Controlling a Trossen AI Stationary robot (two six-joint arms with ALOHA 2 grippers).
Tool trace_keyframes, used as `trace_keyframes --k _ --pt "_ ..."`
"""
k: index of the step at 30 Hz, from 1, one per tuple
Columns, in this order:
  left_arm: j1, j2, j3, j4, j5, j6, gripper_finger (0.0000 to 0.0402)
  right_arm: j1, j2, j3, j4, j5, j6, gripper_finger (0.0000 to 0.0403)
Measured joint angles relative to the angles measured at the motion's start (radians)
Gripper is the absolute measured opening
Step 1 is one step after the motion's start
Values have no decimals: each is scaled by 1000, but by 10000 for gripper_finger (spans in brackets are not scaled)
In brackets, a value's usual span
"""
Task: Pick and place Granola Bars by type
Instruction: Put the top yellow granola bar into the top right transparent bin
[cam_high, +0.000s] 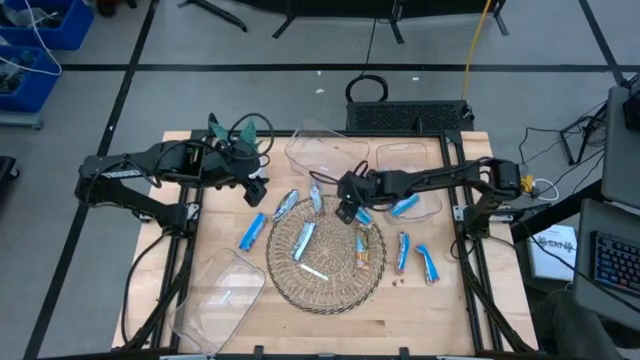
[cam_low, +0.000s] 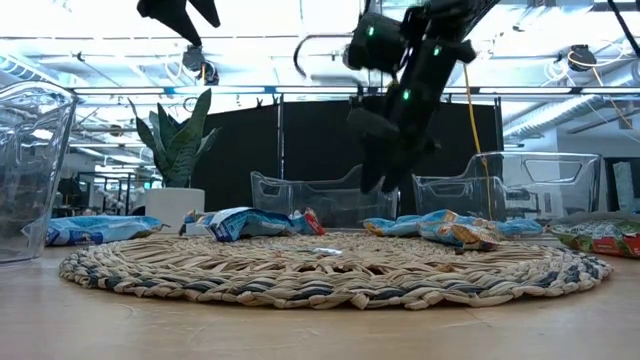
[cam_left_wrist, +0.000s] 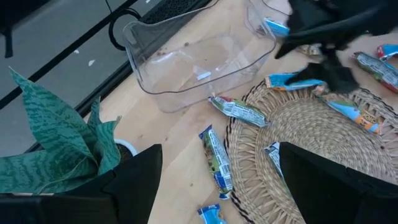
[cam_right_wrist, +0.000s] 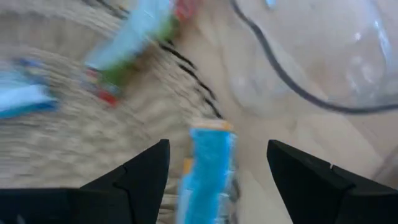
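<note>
Several wrapped bars lie flat around and on a round woven mat (cam_high: 325, 285): blue ones (cam_high: 252, 232) (cam_high: 287, 205) left of it, one (cam_high: 303, 240) on it, a brownish one (cam_high: 362, 250) on its right part, and two more (cam_high: 402, 250) (cam_high: 428, 262) to the right. My right gripper (cam_high: 345, 210) (cam_low: 385, 170) hangs open above the mat's far edge. In its wrist view its open fingers (cam_right_wrist: 214, 180) frame a blue bar (cam_right_wrist: 208, 168) below them. My left gripper (cam_high: 256, 190) (cam_left_wrist: 217, 186) is open, raised over the table's left part, above a blue bar (cam_left_wrist: 217, 165).
Two clear tubs (cam_high: 320, 150) (cam_high: 410, 165) stand at the far edge, the right one holding a blue bar (cam_high: 404, 205). A third clear tub (cam_high: 215, 295) sits near left. A thin white stick (cam_high: 313, 272) lies on the mat. A potted plant (cam_high: 235, 135) stands far left.
</note>
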Motion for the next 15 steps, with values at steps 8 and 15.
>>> trace_keyframes --k 8,15 --pt "0 0 0 -1 19 14 324 -26 99 -1 -8 -101 -2 263" --pt "0 0 0 -2 25 15 324 -25 100 -2 -38 -99 1 258"
